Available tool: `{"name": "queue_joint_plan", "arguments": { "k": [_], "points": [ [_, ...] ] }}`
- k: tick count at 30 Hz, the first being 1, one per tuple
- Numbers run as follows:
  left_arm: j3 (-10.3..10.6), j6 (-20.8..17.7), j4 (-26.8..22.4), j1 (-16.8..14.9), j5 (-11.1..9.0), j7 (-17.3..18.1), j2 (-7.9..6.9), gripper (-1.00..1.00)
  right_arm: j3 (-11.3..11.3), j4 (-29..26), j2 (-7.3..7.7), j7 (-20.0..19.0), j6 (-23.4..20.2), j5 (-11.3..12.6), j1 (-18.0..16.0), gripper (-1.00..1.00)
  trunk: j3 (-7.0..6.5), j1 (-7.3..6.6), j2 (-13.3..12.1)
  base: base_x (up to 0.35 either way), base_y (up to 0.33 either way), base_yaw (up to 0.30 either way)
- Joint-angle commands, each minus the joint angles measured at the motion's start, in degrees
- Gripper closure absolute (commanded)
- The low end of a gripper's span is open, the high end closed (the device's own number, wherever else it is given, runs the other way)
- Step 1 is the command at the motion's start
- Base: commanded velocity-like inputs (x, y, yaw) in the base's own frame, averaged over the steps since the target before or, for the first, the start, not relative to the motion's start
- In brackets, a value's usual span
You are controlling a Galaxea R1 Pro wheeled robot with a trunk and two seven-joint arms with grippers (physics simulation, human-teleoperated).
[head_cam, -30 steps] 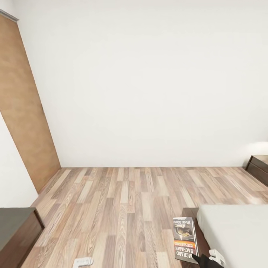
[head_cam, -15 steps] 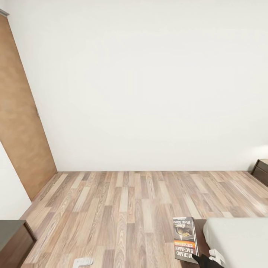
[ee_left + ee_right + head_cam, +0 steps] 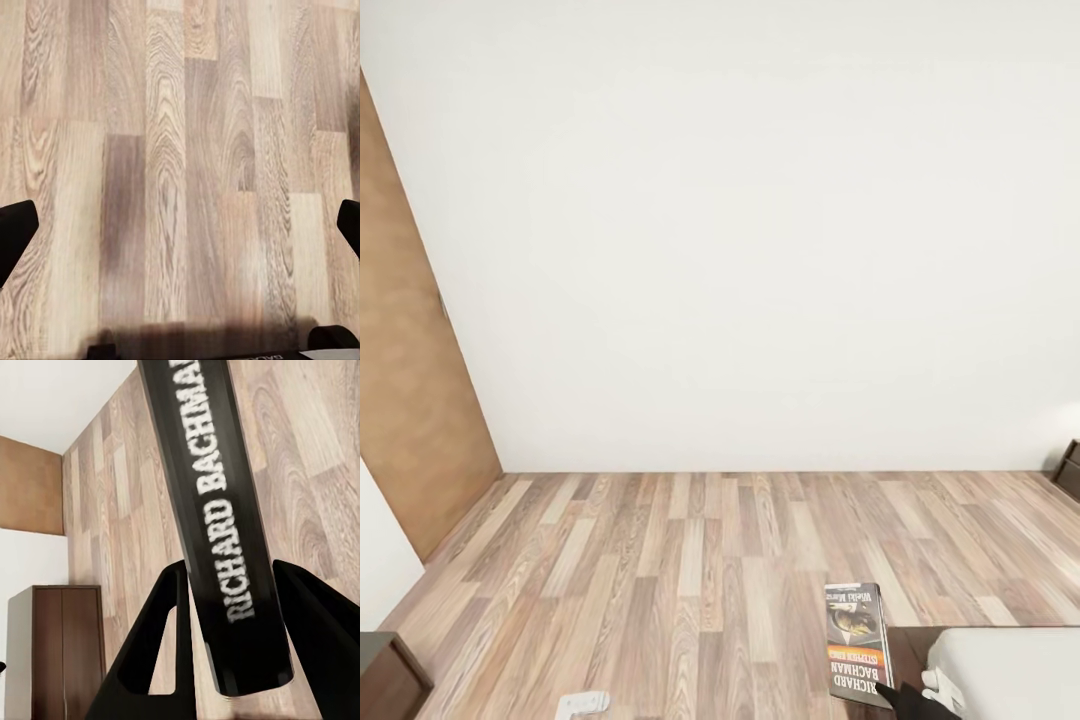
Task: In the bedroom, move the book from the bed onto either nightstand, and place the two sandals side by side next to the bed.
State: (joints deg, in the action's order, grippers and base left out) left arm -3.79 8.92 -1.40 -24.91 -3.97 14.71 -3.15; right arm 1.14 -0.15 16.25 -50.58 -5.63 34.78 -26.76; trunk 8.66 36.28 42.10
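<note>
Left claw hangs wide open over the brown-grey wood-plank floor. Right claw pinches the thin dark "Richard Bachman" paperback by its spine, beside the light-grey bed. Looks like an edge-only grip, so turning could let it slip.

Illumination: was bright, even, diffuse.
Shadow: a soft dark band crossed the floor.
Focus: lettering on the book was slightly blurred.
</note>
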Motion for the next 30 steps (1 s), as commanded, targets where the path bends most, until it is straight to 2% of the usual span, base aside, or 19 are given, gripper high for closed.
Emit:
{"name": "queue_joint_plan", "arguments": {
  "k": [1,30],
  "points": [
    [-0.3,0.0,0.1,-0.1,-0.4,0.4,-0.01,-1.0,-0.1,0.0,0.01,-0.2,-0.6,0.6,0.0,1.0,0.09,0.05,0.1,0.333,0.0,0.0],
    [-0.3,0.0,0.1,-0.1,-0.4,0.4,-0.01,-1.0,-0.1,0.0,0.01,-0.3,-0.6,0.6,0.0,1.0,0.09,0.05,0.1,0.333,0.0,0.0]
  ]
}}
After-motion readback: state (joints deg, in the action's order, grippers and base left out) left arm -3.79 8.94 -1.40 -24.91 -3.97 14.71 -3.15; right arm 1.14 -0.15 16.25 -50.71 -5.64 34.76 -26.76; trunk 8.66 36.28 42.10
